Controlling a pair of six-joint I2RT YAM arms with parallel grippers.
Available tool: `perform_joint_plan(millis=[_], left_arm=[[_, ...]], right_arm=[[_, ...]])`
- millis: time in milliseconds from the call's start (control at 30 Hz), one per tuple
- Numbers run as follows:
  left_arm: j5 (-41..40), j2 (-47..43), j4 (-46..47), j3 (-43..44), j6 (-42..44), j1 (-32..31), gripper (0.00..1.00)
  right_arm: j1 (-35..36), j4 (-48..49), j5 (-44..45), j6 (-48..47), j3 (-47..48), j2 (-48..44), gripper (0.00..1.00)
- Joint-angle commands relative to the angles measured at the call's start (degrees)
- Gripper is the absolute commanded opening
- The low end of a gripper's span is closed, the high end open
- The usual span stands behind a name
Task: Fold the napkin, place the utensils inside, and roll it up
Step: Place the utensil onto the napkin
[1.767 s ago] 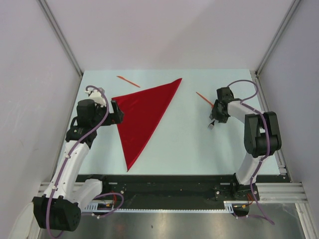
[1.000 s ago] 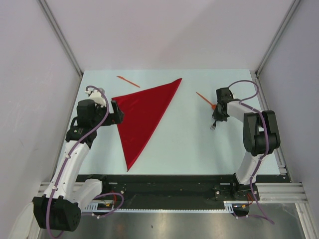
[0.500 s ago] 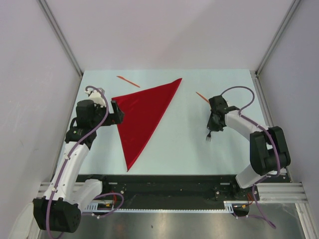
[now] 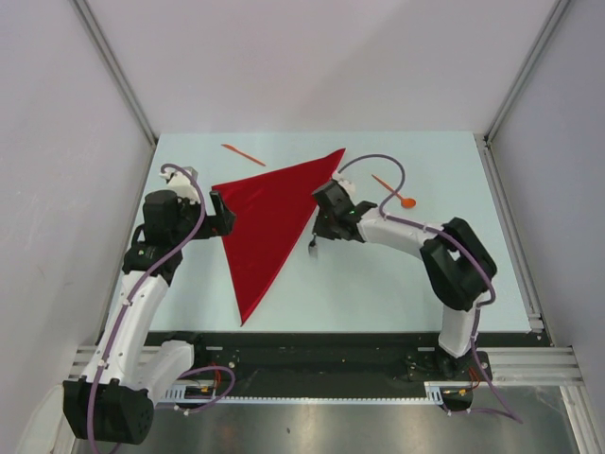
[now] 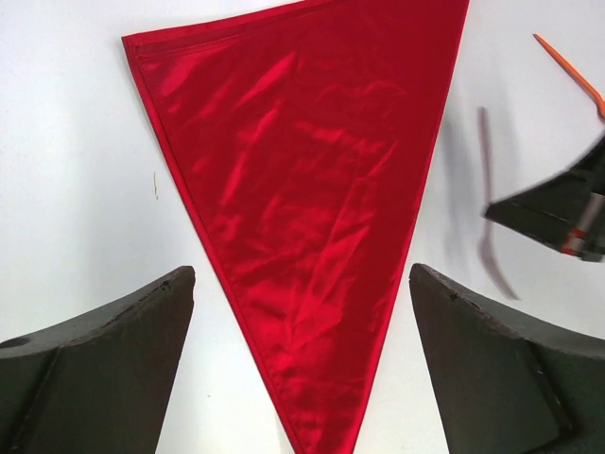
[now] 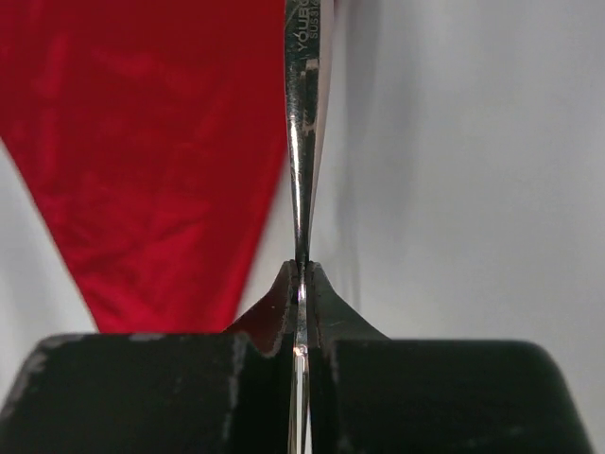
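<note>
R gripper (image 4: 319,235) is clamping the fork (image 4: 310,248) tight. In the R wrist view the fingers (image 6: 269,312) are pinching the silvery handle (image 6: 302,95) edge-on, and it's running straight up the middle of the frame w/ red cloth on the left and bare table on the right. Can't tell if the fork tip is touching anything.

R arm is sitting stretched way across: base at bottom right of the top view, elbow poking out mid-right, forearm angling up-left twd the centre. Its wrist is ending up just beside the right edge of the napkin (image 4: 269,213). Fork is hanging off the gripper twd the bottom of the frame, right next to that edge.

L gripper (image 4: 222,216) is gaping wide, holding nothing. L arm is rising from bottom left along the left side, wrist bending over by the napkin's left corner. In the L wrist view both dark fingers (image 5: 113,369) are framing the napkin's (image 5: 302,189) lower point, and the fork is showing as a blurry streak (image 5: 487,189) at right.

Napkin is lying flat as a triangle, centre-left on the pale table (image 4: 378,284), long point aiming at the bottom. Orange knife (image 4: 243,154) is lying above it, upper left. Orange spoon (image 4: 395,189) is lying upper right of the R gripper, well apart from the cloth.
</note>
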Motion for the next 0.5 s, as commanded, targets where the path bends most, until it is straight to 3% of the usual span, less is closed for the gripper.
perform_joint_plan(millis=[0, 467], left_arm=[[0.65, -1.56, 1.79, -0.30, -0.34, 0.45, 1.00], [2.24, -1.82, 2.23, -0.39, -0.78, 0.45, 1.00]], right_arm=[[3.96, 7.19, 3.46, 7.66, 8.55, 6.60, 0.00], [8.45, 6.31, 10.06, 18.47, 27.09, 22.52, 0.00]])
